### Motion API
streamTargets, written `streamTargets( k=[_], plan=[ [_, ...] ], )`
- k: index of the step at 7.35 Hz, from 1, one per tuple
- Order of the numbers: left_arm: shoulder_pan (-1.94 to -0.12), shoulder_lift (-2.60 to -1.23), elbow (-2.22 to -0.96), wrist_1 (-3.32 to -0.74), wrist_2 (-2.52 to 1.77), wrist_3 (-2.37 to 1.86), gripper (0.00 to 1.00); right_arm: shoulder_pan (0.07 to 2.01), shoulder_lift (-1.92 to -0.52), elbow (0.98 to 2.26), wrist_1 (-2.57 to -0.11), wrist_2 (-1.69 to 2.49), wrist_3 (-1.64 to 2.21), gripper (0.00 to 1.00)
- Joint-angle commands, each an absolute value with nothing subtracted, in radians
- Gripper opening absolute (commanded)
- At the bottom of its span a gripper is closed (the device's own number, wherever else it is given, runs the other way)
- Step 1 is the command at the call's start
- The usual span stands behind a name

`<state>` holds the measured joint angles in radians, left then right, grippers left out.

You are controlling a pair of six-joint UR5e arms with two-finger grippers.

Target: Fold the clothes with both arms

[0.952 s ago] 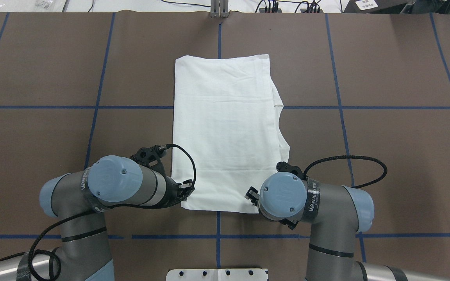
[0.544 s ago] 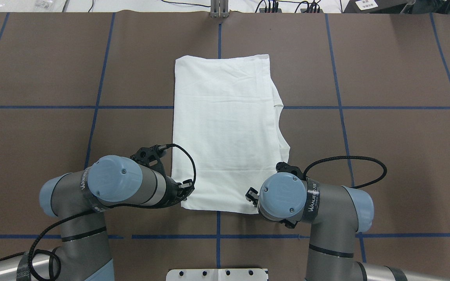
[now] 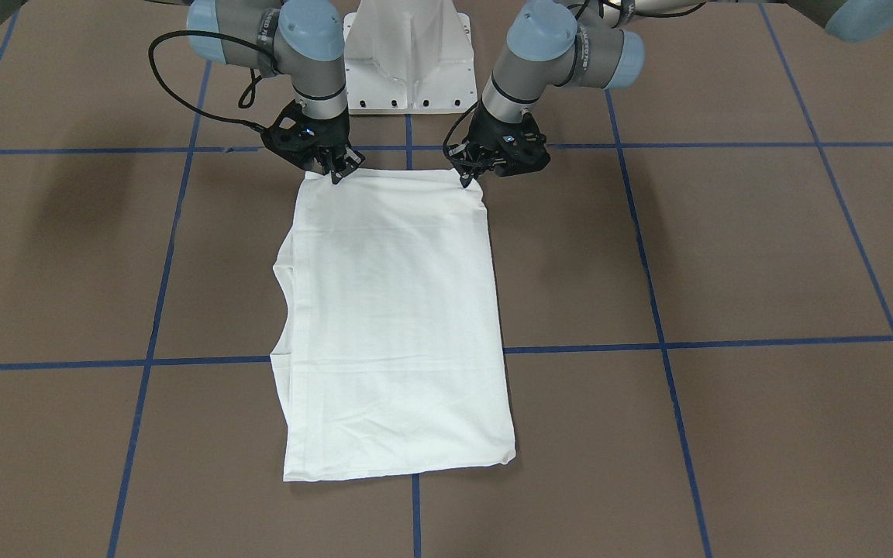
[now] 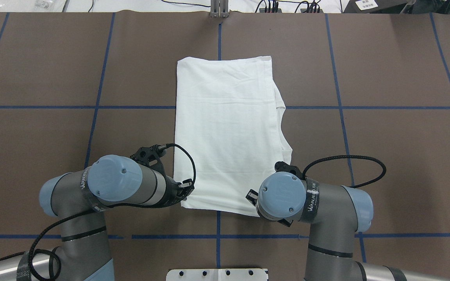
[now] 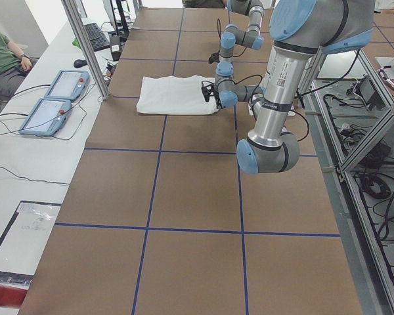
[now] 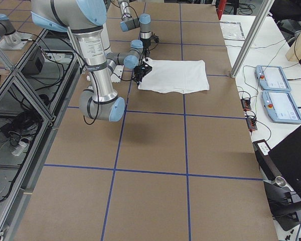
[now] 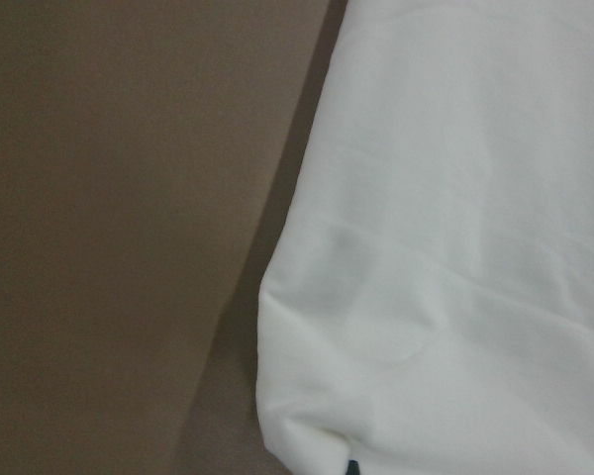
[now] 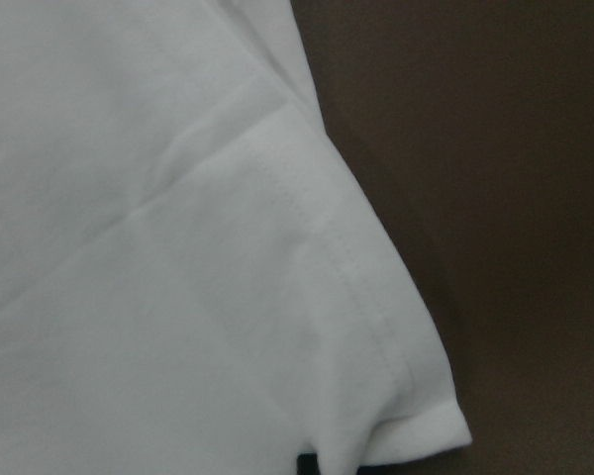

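Observation:
The clothes, one white shirt (image 4: 225, 128) folded into a long rectangle, lies flat on the brown table (image 4: 385, 156), its far hem toward the back edge. In the front-facing view the shirt (image 3: 392, 310) shows a sleeve fold bulging out on its left side. My left gripper (image 4: 186, 188) is shut on the shirt's near left corner, and in that view the left gripper (image 3: 466, 177) pinches the cloth edge. My right gripper (image 4: 251, 194) is closing on the near right corner, where the right gripper (image 3: 336, 174) meets the hem. Both wrist views show white cloth (image 7: 445, 247) (image 8: 178, 247) beside brown table.
The white pedestal base (image 3: 408, 54) stands just behind the shirt's near edge. Blue tape lines (image 4: 338, 107) grid the table. A metal post (image 4: 219, 9) rises at the far edge. Two teach pendants (image 5: 52, 98) and a seated person (image 5: 0, 59) are at a side bench.
The shirt has slid a little toward me and slightly to the right. Both grippers stay at its near corners, the right wrist having shifted a touch.

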<state>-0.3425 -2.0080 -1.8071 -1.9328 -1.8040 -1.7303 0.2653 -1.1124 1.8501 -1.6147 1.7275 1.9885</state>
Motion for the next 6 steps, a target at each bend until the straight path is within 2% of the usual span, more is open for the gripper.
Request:
streamTargets(
  k=[1, 4, 6],
  plan=[
    [-0.344, -2.008, -1.807, -1.933, -1.804, -1.73, 0.0, 0.271, -1.097, 1.852, -1.614, 1.727, 1.988, 0.0],
    [-0.345, -2.006, -1.833, -1.924, -1.816, -1.73, 0.0, 0.293, -1.086, 1.894, -1.615, 1.738, 1.996, 0.0],
    [-0.345, -1.982, -1.909, -1.907, -1.815, -1.738, 0.0, 0.293, -1.101, 1.96, -1.617, 1.747, 1.99, 0.0]
  ],
)
